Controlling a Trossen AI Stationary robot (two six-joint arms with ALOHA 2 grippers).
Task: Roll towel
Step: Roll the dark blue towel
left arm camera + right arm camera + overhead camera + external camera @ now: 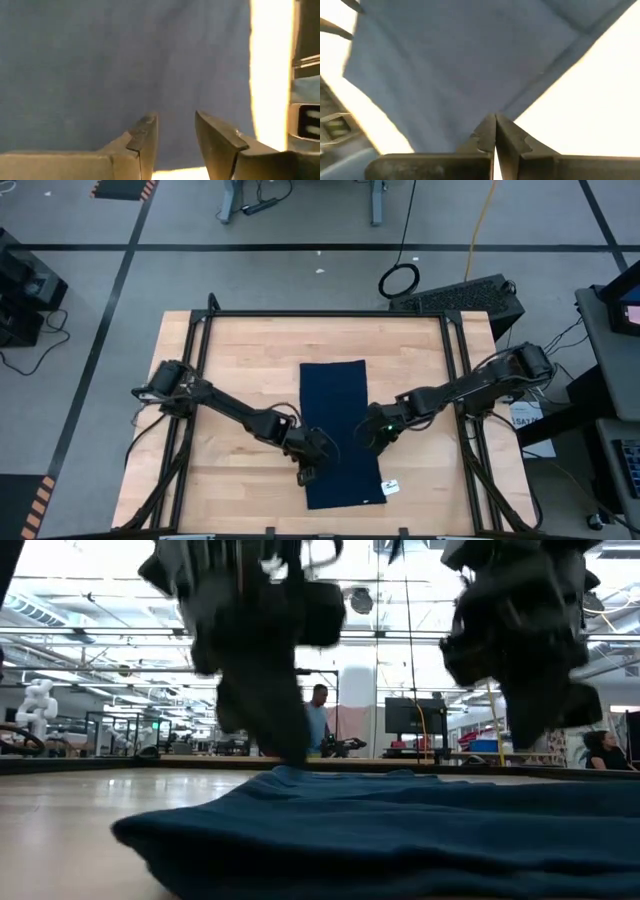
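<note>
High view, navy towel (335,420) flat on table (240,370), both end effectors over it

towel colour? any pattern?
Plain dark navy towel, no pattern; a small white tag at one corner. Clearest in the high view.

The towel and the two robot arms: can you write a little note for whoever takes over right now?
Left gripper: fingers apart, no cloth between them, low over the towel near its left edge.
Right gripper: shut, at the towel's right edge; whether it pinches cloth cannot be told.
The towel lies flat and lengthwise mid-table, white tag at the near right corner.
Done: towel laid out.
Left: the whole roll.
</note>
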